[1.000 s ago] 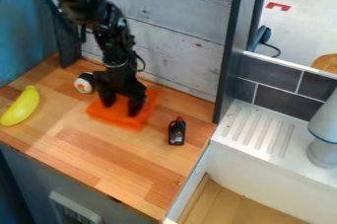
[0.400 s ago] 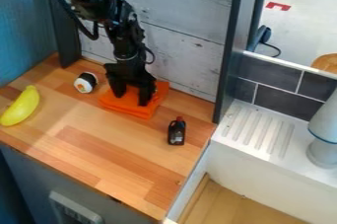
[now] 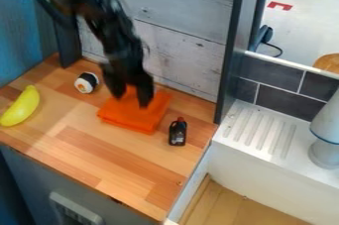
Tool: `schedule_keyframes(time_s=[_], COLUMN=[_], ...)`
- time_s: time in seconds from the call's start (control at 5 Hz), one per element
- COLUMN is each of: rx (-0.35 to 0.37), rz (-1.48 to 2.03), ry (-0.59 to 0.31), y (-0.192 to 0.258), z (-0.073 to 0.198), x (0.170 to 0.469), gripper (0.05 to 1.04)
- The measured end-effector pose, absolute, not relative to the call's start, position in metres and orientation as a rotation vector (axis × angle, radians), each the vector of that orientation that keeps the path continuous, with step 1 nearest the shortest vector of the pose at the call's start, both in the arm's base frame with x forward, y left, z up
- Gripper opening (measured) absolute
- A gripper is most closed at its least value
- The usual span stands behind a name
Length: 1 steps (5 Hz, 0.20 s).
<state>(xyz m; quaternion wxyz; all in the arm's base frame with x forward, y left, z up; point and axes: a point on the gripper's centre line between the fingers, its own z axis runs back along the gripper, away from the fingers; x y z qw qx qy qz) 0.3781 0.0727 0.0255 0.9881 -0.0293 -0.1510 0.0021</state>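
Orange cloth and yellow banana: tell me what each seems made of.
The orange cloth looks like soft matte fabric, judging by its layered folds and dull surface. The banana is probably smooth plastic, given its uniform yellow and slight sheen.

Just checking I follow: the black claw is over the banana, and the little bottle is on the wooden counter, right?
No: the camera view shows the black claw over the orange cloth, not the banana. The little bottle is on the wooden counter.

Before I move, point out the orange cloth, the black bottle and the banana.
Orange cloth [image 3: 134,114]: camera view, front part.
Black bottle [image 3: 177,134]: camera view, mid-body.
Banana [image 3: 23,106]: camera view, middle of its side.
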Motion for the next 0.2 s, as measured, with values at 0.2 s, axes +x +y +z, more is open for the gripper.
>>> schedule_keyframes(time_s=[0.2], rx=[-0.097], rz=[0.027], ry=[-0.473], y=[0.0985], z=[0.0864], x=[0.3457], gripper=[1.000])
